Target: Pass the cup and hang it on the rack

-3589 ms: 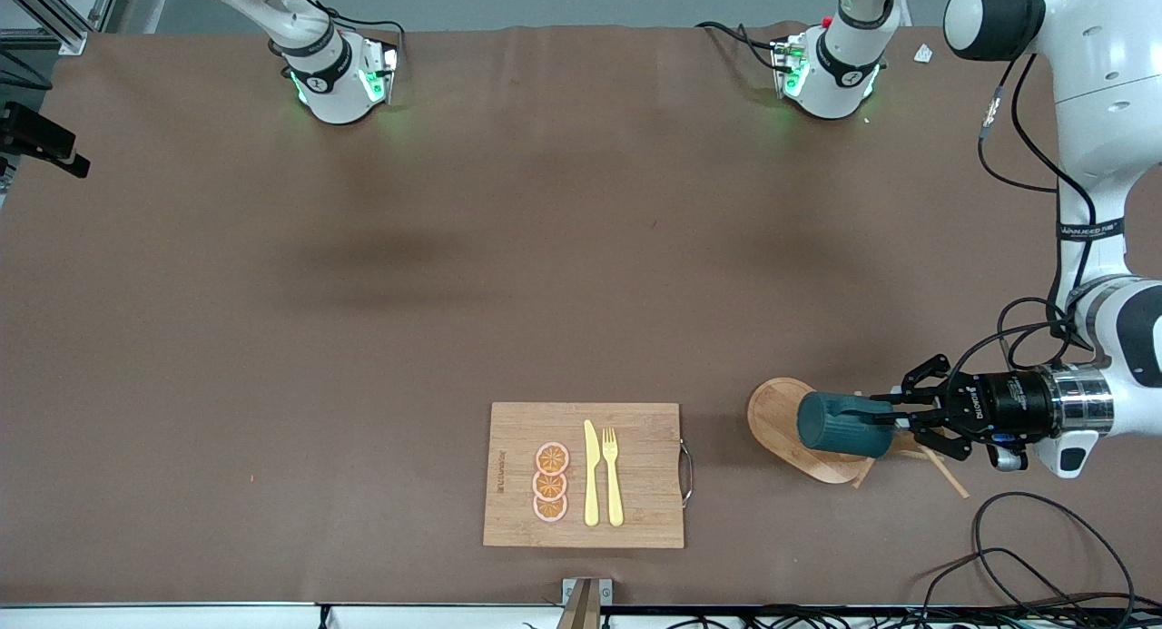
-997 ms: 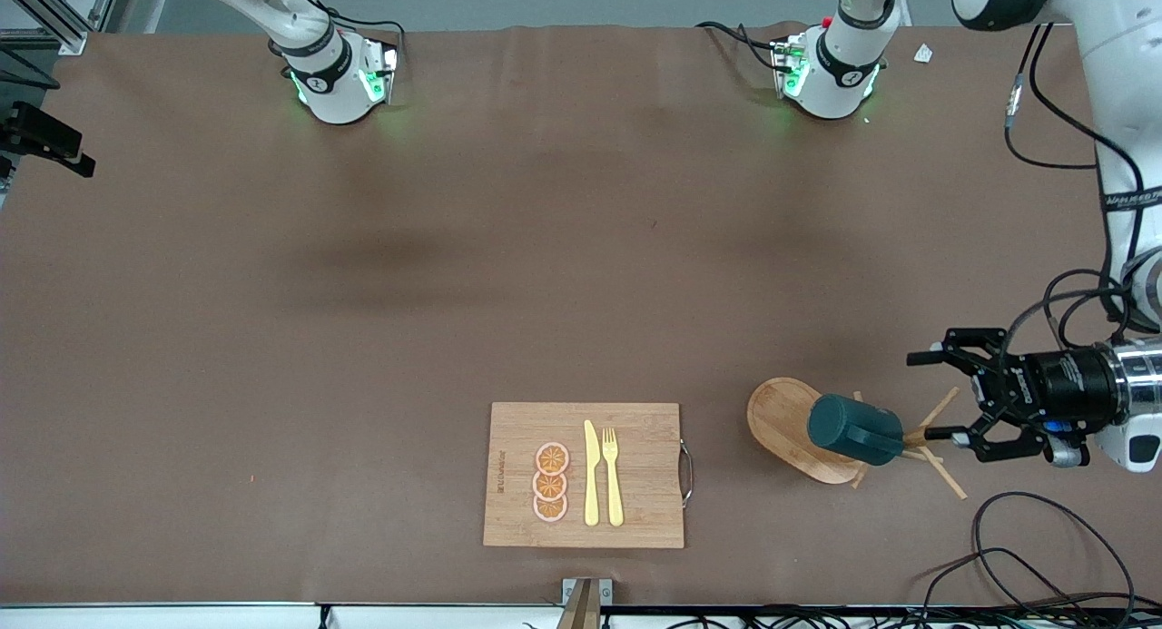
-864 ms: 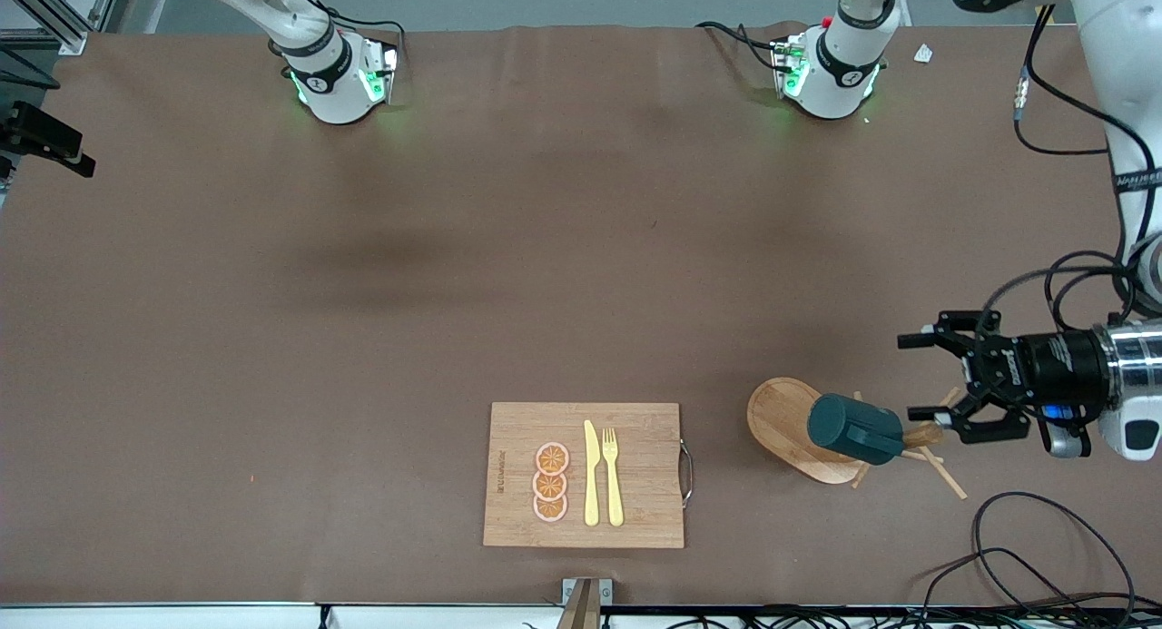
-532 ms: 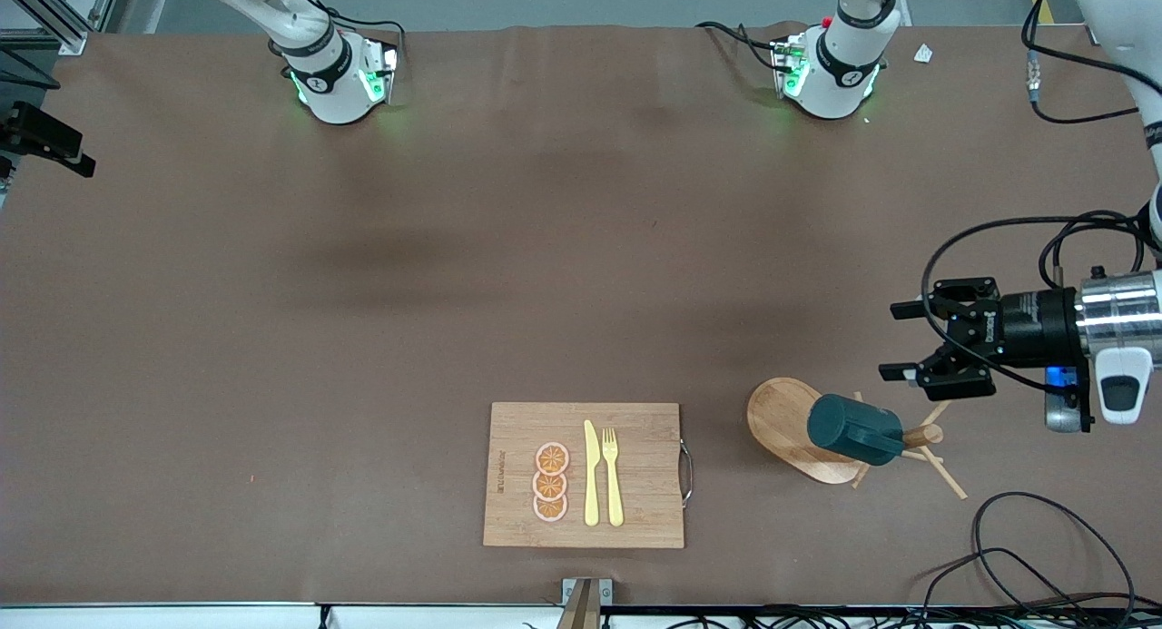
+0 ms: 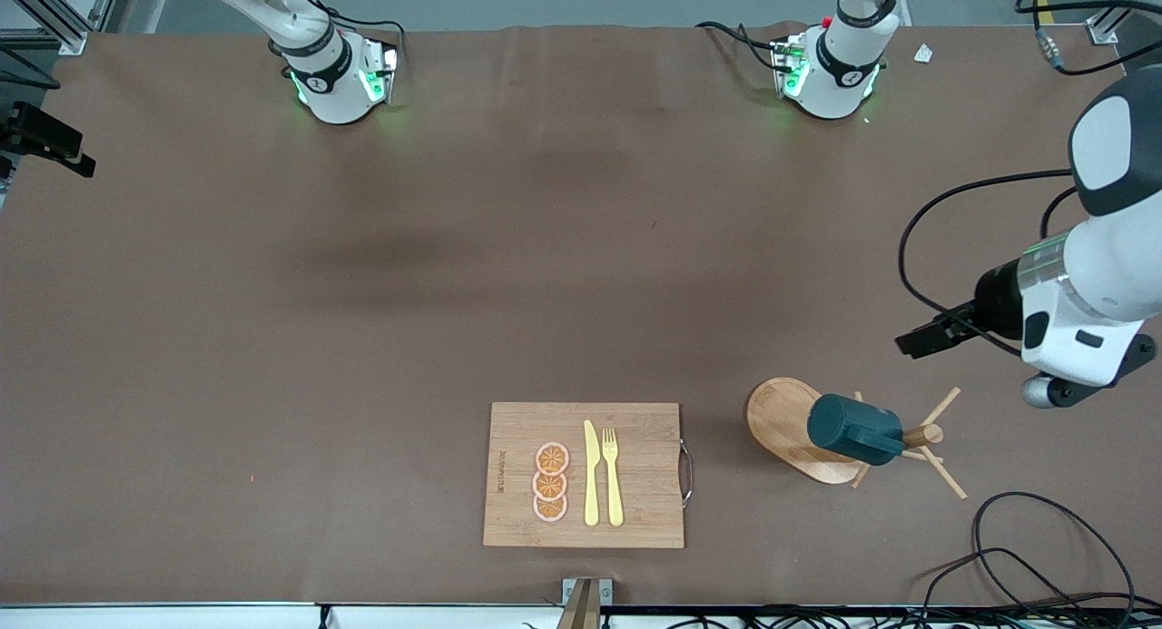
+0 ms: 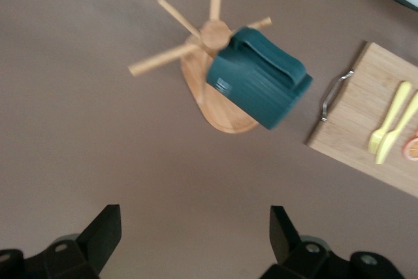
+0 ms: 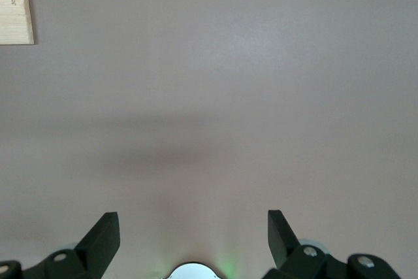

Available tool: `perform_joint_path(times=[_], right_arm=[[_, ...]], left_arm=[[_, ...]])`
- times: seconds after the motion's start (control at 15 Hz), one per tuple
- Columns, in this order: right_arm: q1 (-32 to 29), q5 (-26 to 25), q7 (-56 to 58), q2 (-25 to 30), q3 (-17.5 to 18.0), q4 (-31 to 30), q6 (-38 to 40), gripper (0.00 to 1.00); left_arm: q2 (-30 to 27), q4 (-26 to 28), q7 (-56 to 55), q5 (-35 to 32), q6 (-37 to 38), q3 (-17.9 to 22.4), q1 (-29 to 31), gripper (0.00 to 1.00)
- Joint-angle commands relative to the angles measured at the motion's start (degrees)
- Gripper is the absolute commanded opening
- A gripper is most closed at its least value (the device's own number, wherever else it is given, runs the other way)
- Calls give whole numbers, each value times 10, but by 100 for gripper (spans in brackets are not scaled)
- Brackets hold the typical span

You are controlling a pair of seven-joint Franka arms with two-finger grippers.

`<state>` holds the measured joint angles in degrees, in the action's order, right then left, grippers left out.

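Teal cup hangs with its mouth over a peg of the wooden rack, low and toward the right of the front frame, beside the cutting board. Your left gripper floats above the bare table at the right edge with fingers spread wide and nothing between them; pull it away clear of the pegs so you don't jostle the cup. Your right gripper waits, also spread and empty, over bare brown tabletop.
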<state>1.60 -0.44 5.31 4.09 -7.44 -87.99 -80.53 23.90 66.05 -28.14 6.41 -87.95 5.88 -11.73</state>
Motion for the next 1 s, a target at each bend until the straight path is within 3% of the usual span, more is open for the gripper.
perform_joint_path(times=[0.0, 0.2, 0.47, 0.6, 0.8, 0.93], right_arm=[[6, -11, 6, 9, -3, -9, -3, 100], [6, -11, 6, 9, -2, -9, -2, 100], [6, -11, 6, 9, -3, -9, -2, 100], [6, -11, 6, 9, -3, -9, -3, 100], [6, -11, 6, 9, -3, -9, -3, 100], [6, -11, 6, 10, -3, -9, -3, 100]], left_arm=[[-41, 14, 84, -39, -1, 3, 3, 100], [-78, 15, 164, -91, 2, 3, 0, 100], [-132, 44, 198, -78, 32, 2, 5, 100], [-178, 103, 206, -78, 30, -9, 13, 100], [-244, 205, 207, -79, 3, -86, 89, 100], [-279, 252, 207, -79, -21, -98, 96, 100]])
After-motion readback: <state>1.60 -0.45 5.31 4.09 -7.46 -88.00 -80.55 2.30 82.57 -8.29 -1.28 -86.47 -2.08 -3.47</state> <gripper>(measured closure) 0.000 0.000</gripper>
